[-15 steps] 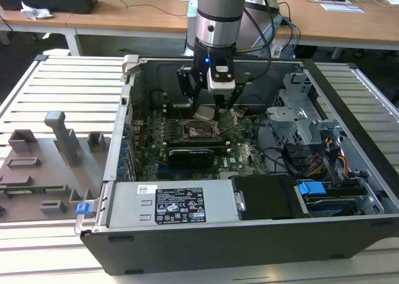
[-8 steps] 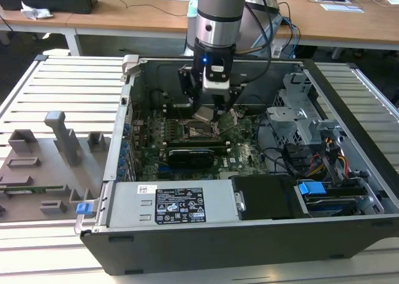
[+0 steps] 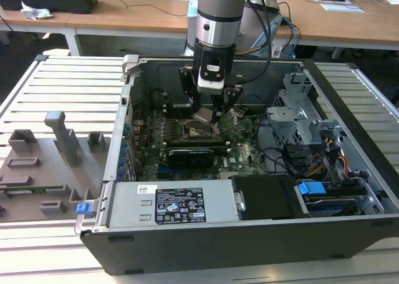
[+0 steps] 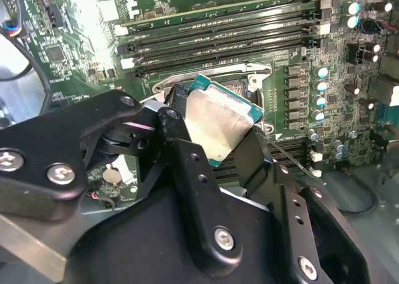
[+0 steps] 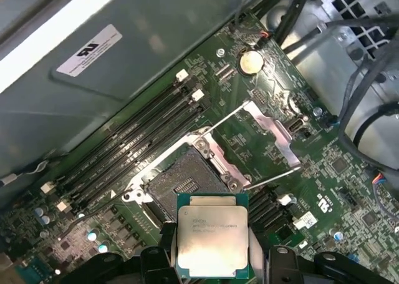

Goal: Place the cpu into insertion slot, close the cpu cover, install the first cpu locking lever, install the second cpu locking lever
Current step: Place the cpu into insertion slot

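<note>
Tool [image 4: 215, 127] grips cpu [image 5: 212, 239], arm [image 3: 218, 12] vert. just above open insertion slot [image 5: 181, 185].

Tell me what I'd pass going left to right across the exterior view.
Grey fixture tray → computer case's left wall → gripper holding the cpu → metal drive cage → slatted table's right end.

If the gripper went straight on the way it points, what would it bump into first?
Probably the open insertion slot. The gripper holds the cpu pointed down at the motherboard, close to that slot. Depth is hard to judge, so the cpu might meet the slot's silver rim first.
</note>
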Available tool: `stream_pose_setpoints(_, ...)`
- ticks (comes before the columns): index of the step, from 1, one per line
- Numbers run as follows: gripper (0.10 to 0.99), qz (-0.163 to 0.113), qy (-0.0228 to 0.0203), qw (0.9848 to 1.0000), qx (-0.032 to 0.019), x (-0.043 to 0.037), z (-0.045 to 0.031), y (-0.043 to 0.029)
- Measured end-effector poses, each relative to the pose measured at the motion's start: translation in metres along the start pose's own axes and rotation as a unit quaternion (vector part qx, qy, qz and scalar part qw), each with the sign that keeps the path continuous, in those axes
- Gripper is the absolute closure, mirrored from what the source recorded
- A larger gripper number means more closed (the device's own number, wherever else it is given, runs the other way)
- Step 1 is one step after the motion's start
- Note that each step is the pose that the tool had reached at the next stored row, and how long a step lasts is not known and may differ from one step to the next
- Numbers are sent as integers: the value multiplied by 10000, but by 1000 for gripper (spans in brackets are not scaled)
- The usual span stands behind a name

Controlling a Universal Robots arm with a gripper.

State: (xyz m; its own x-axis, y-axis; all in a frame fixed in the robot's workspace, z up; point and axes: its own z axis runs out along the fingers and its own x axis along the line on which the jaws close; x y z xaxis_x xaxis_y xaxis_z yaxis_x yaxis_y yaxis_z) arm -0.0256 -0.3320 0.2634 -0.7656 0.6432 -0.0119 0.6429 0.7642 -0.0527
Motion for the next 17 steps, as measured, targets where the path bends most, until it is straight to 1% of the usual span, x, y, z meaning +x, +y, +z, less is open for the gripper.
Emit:
stream_pose_setpoints(2,545,125,-7,9999,17,0,1,0)
stream_pose_setpoints(5,545,375,-10,9993,40,0,3,0)
stream_pose_setpoints(6,545,522,-12,9986,53,-1,4,1)
stream_pose_setpoints(8,545,649,-19,9979,71,-2,4,1)
stream_pose_setpoints(10,545,809,-20,9967,86,-2,4,2)
stream_pose_setpoints(12,545,905,-18,9959,91,-2,5,2)
stream_pose_setpoints(14,545,1042,-16,9945,99,-3,7,3)
stream_pose_setpoints(17,545,1166,-17,9931,110,-4,7,4)
